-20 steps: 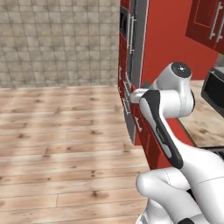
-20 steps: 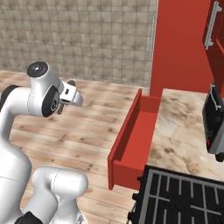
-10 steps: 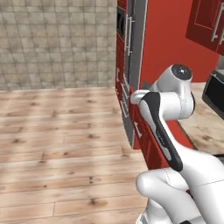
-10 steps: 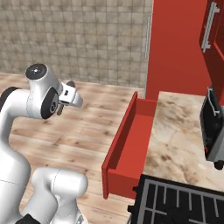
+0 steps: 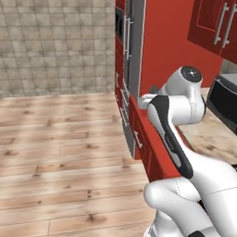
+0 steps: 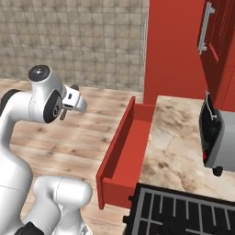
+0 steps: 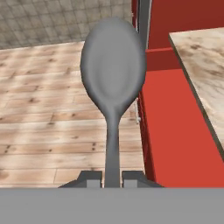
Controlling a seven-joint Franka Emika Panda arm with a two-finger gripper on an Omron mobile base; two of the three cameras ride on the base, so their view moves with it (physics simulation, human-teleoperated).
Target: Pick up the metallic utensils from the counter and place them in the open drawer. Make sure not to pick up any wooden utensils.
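Hand view: the gripper [image 7: 112, 177] is clamping a grey metal spoon [image 7: 113, 78] by its handle, jaws pressed together on it w/ the bowl sticking straight out ahead. Behind the spoon the wood floor [image 7: 48, 113] is running off to the left, and the open red drawer [image 7: 175, 127] is lying just to the right of it, its inside facing up. The marbled counter [image 7: 201, 57] is sitting beyond the drawer at the upper right.

Right base view: the arm is holding its hand [image 6: 73, 98] out over the floor [image 6: 69, 137], left of the drawer [image 6: 121, 151] and apart from it; spoon too small to make out there. The drawer is standing pulled out from under the counter [image 6: 176, 142]. A silver toaster-like appliance [image 6: 215, 137] is resting on the counter's right part, and a black stove grate [image 6: 183, 213] is showing at the bottom.

Left base view: the arm's elbow is blocking the hand, w/ the red cabinet fronts [image 5: 139, 134] running away beside it.

Vs a sec ago: the whole picture is shifting in both base views, so the base is driving; the drawer and cabinets are sitting further along the frame, nearer the arm. The arm's pose is looking about the same, grip unchanged.
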